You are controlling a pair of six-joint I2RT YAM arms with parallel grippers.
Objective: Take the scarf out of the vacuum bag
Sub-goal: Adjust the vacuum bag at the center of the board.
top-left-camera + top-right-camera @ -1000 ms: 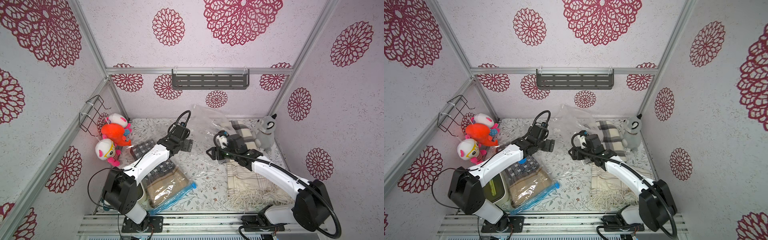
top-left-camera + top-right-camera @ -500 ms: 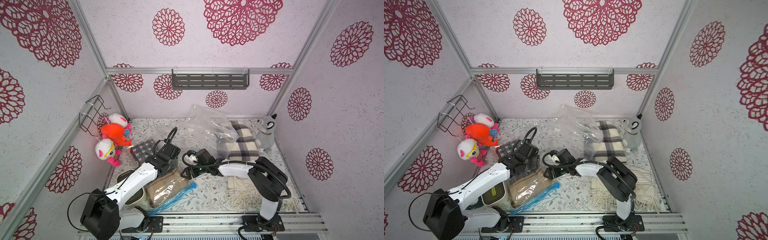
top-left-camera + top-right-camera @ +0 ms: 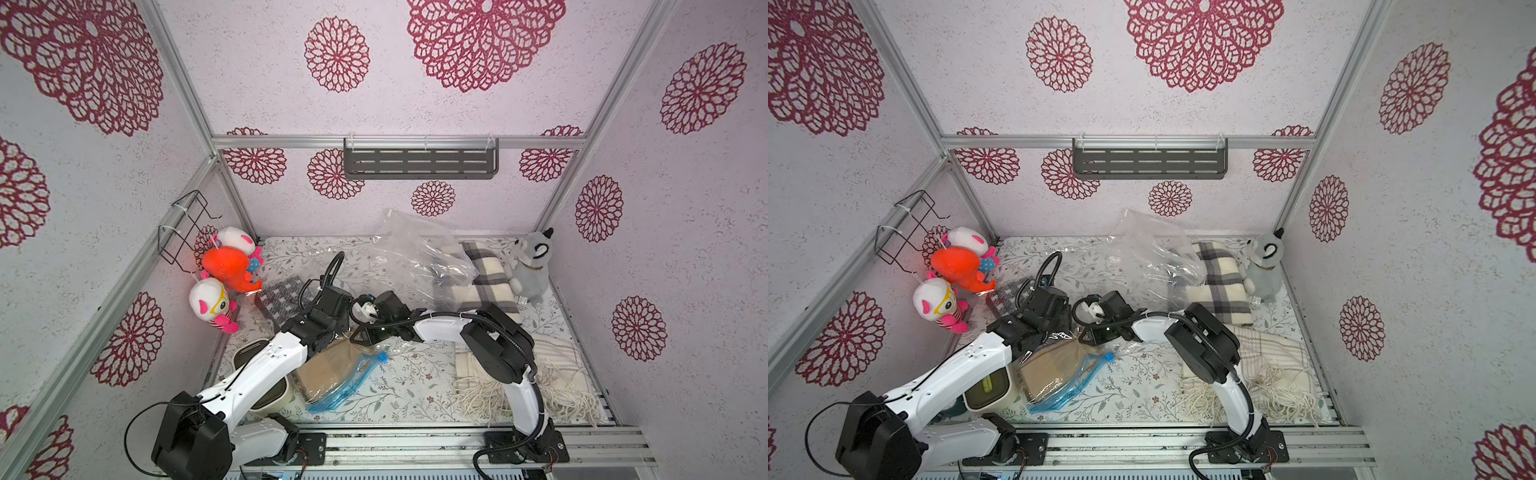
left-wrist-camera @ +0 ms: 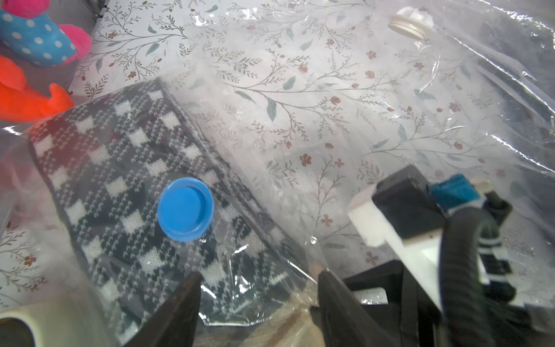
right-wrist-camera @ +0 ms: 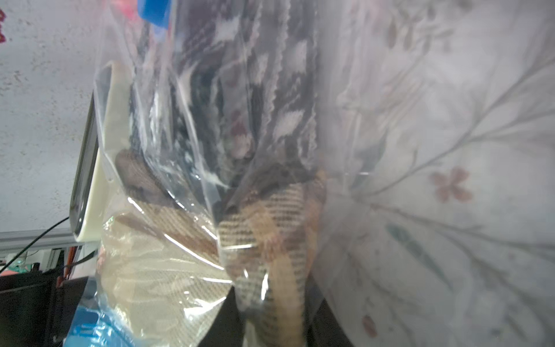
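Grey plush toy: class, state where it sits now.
In both top views, the grey plush toy sits in the back right corner, beside the folded plaid scarf.

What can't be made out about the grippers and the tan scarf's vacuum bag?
- Right gripper: in the right wrist view its fingers are cut by the frame edge and veiled by plastic; whether it pinches the vacuum bag or the scarf is unclear.
- Left gripper: hidden under its own wrist in both top views.
- Blue zip edge: open or sealed, too small in the top views.
- Cream device: mostly covered by the left arm.
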